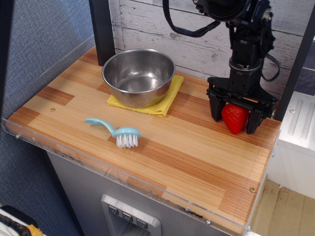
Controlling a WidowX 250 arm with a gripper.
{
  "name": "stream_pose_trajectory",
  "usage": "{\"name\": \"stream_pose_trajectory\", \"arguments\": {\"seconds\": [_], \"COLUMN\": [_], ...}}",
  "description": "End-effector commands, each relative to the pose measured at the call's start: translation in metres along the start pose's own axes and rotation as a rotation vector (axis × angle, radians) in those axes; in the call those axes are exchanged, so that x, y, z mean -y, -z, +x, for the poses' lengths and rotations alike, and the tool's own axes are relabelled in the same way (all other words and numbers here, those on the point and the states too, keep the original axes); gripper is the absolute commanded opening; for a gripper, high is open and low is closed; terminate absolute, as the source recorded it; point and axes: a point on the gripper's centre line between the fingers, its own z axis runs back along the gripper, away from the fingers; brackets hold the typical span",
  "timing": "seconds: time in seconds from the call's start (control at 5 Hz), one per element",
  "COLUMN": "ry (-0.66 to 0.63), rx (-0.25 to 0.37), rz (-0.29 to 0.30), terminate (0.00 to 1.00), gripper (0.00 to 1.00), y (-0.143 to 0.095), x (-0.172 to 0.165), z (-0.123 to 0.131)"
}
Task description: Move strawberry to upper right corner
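Strawberry (235, 118): red, glossy, tip pointing down, between the two black fingers of the gripper (235, 120). It sits low over the desk (197, 147), in the far right part near the plank wall and the black post (295, 64); whether its tip touches the wood cannot be told.

Gripper: opening around the strawberry, fingers reaching down on either side of it, arm upright above.

Step in hand, as judged: setting the fruit down in the upper right corner (268, 118). Good practice would be to lower until the tip meets the wood, then release slowly; the tapered body may topple or roll once free, so a low release is safer than a drop.

Edges: the right desk edge and the post lie just beside the gripper's right finger, leaving little room that way. The wall stands close behind.

Open room: bare striped wood to the front. The steel bowl (139, 76) on its yellow cloth (162, 103) and the blue brush (118, 132) lie well apart to the left.
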Motion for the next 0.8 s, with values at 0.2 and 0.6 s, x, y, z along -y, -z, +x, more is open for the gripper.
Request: {"name": "stream_pose_trajectory", "arguments": {"seconds": [0.2,0.6], "ry": [-0.018,0.016], "rx": [0.216,0.085], "rz": [0.064,-0.018], "terminate": [0.0,0.0], "gripper": [1.0,1.0], "y": [-0.116,-0.143], "x": [-0.007,0.016], "z": [0.018,-0.015]}}
